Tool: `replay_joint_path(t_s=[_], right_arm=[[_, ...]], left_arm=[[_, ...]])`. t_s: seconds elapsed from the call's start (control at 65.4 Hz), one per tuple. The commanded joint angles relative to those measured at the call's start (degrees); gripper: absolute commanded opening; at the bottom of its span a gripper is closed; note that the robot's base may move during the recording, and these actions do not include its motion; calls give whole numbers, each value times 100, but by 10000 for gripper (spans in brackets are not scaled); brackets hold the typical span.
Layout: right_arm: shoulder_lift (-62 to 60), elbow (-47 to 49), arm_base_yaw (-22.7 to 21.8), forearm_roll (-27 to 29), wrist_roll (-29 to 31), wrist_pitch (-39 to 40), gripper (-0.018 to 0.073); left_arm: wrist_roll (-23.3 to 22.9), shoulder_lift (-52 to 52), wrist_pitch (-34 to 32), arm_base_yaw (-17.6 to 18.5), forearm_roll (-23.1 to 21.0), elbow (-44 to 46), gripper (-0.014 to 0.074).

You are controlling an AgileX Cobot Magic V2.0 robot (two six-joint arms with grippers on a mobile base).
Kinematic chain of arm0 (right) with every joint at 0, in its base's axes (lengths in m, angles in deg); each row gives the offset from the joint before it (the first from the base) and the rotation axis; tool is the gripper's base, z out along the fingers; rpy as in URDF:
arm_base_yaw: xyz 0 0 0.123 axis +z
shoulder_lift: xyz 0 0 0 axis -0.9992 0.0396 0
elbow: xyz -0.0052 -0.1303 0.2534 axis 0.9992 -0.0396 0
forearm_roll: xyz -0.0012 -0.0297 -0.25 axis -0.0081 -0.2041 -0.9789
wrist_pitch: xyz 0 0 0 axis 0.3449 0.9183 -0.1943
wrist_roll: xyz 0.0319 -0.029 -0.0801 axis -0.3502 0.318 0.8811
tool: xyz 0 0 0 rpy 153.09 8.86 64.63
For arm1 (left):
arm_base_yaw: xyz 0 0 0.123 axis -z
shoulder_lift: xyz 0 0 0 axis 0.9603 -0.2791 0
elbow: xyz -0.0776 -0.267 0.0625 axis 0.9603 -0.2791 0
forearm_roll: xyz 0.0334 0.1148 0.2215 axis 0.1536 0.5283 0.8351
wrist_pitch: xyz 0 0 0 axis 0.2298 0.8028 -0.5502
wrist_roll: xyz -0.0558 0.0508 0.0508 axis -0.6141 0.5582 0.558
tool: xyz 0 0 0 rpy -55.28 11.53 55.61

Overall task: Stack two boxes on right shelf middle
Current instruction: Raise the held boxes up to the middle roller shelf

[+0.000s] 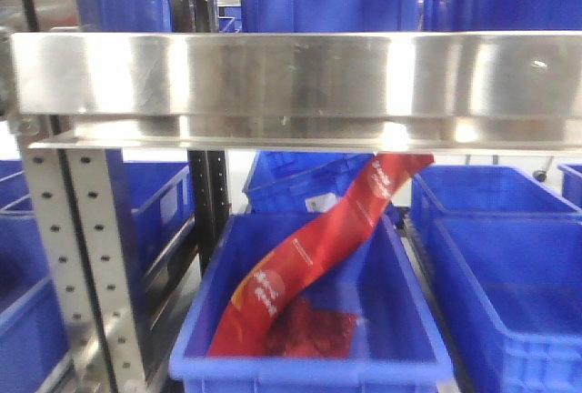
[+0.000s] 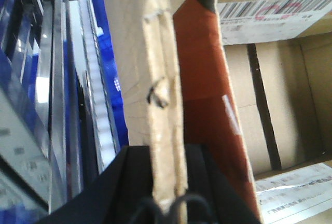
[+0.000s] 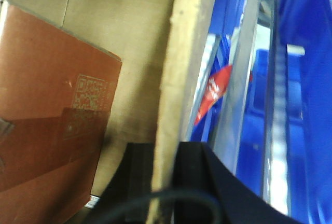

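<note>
My left gripper (image 2: 166, 154) is shut on the upright side wall of an open brown cardboard box (image 2: 150, 53); its black fingers (image 2: 137, 172) clamp the frayed edge. Over on the opposite side, the right gripper (image 3: 166, 151) is shut on the other wall of the box (image 3: 184, 47). Inside the box lies a reddish-brown carton (image 2: 202, 79), which the right wrist view shows with a printed QR code (image 3: 49, 94). The steel shelf (image 1: 291, 75) spans the front view with its broad shiny rim. Neither the box nor the grippers appear in the front view.
Perforated steel uprights (image 1: 91, 256) stand at the left under the shelf rim. Blue plastic bins (image 1: 509, 266) fill the levels below and behind; one bin (image 1: 382, 366) holds a red banner (image 1: 309, 256). A white barcode label (image 2: 270, 14) sits on the box's inner flap.
</note>
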Motion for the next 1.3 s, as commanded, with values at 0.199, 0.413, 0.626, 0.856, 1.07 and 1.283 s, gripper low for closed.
replay_joint_path(t_s=[0.199, 0.413, 0.626, 0.856, 1.07, 1.283], right_arm=[[-29, 74, -24, -74, 78, 352, -152], [-29, 74, -24, -74, 78, 352, -152], [-29, 74, -24, -74, 78, 352, -152], [-29, 74, -24, -74, 78, 352, -152], [-29, 74, -24, -74, 78, 352, -152], [-29, 74, -24, -74, 78, 352, -152]], left_arm=[[1, 86, -281, -9, -85, 66, -111], [1, 86, -281, -9, -85, 66, -111], [1, 86, -281, -9, -85, 66, -111], [1, 86, -281, -9, -85, 66, -111], [1, 86, -281, -9, -85, 66, -111], [1, 86, -281, -9, -85, 66, -111]])
